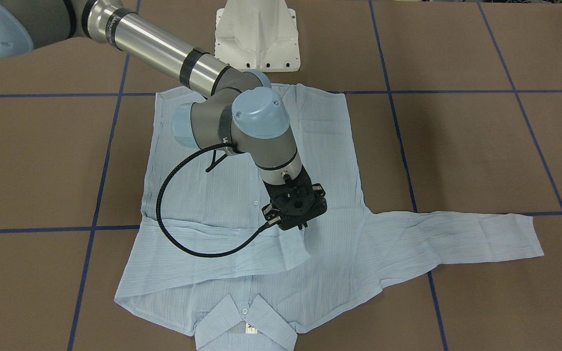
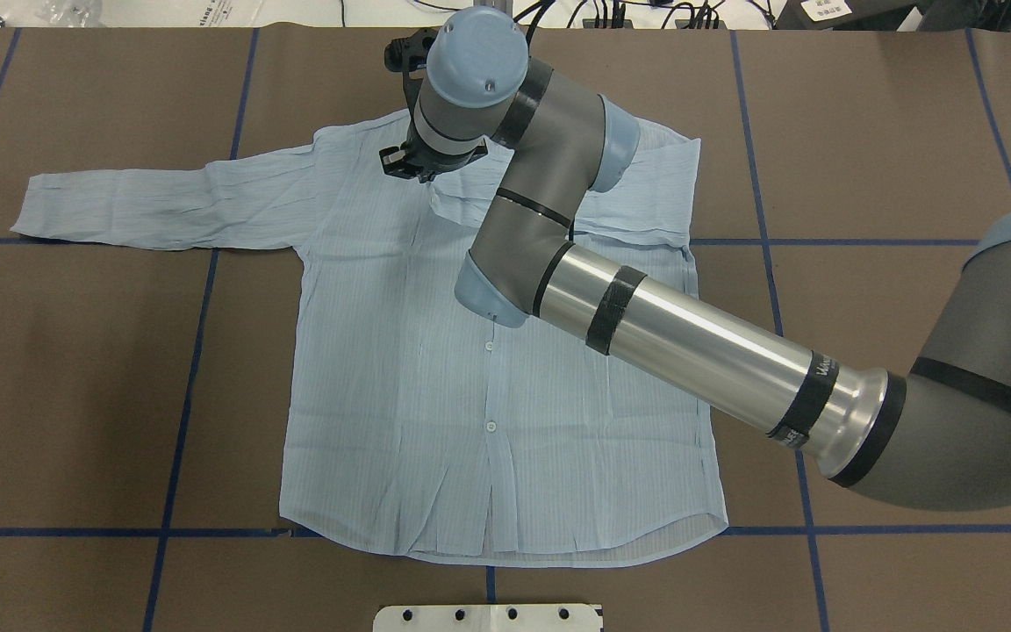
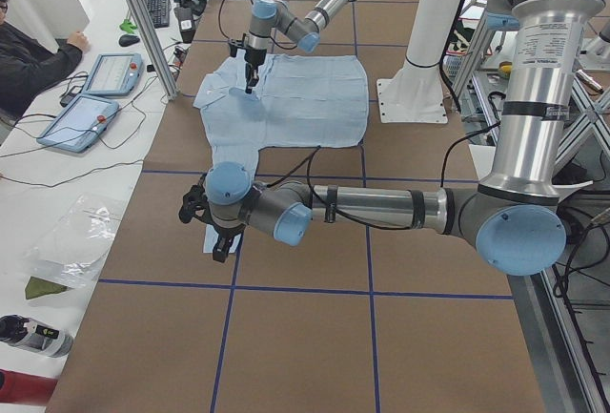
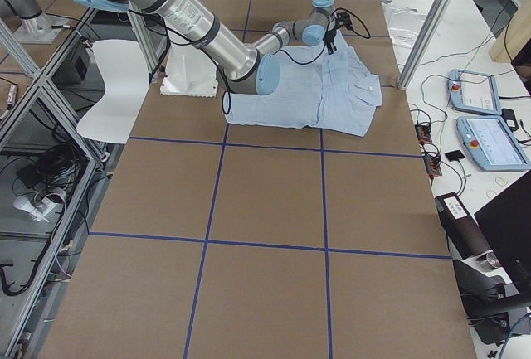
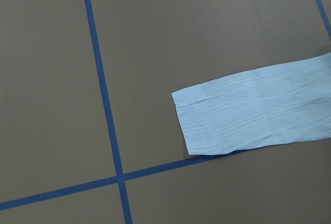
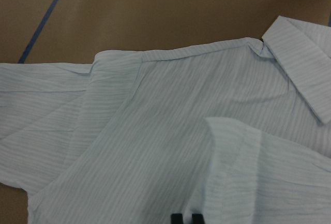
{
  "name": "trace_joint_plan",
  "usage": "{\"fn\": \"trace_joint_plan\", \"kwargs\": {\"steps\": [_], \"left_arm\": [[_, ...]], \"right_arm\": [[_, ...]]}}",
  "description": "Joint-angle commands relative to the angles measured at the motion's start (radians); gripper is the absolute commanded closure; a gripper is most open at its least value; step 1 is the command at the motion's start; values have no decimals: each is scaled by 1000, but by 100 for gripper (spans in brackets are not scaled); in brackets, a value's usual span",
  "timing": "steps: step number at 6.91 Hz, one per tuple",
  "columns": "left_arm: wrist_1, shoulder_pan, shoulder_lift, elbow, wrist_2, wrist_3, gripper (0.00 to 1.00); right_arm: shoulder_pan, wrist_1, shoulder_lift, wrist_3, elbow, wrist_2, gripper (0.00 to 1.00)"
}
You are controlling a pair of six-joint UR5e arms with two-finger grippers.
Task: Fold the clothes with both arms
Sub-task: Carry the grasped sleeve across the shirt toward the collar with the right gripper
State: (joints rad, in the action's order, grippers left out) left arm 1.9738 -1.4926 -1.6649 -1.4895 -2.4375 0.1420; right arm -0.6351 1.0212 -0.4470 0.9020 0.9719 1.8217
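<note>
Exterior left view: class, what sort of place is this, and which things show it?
Probably a robotics lab: the left arm and right arm reach over a tape-gridded table; an operator sits at a side bench with control tablets.

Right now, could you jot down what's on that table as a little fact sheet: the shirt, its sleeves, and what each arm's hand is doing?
Shirt: pale blue, flat on the brown table, buttons up, collar on the side away from the robot.
Sleeve on robot's right: folded across the chest.
Sleeve on robot's left: stretched straight out.
Right gripper: over the chest, fingertips nearly together, holding the folded cuff.
Left gripper: near the stretched cuff; open.
</note>
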Motion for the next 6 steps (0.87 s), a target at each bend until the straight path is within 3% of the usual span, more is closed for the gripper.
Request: {"fn": "trace_joint_plan", "kwargs": {"steps": [1, 3, 4, 5, 6], "left_arm": [[7, 0, -1, 5, 0, 2, 1], [34, 3, -6, 0, 3, 81, 1], [89, 50, -6, 0, 12, 181, 1], [167, 107, -4, 2, 38, 315, 1], [247, 173, -3, 3, 119, 464, 2]], "right_arm": [[32, -35, 14, 2, -7, -62, 0], [29, -7, 5, 72, 5, -64, 0], [25, 122, 5, 83, 54, -59, 0], [-6, 260, -5, 68, 129, -18, 0], [-49, 307, -34, 61, 180, 85, 0]]}}
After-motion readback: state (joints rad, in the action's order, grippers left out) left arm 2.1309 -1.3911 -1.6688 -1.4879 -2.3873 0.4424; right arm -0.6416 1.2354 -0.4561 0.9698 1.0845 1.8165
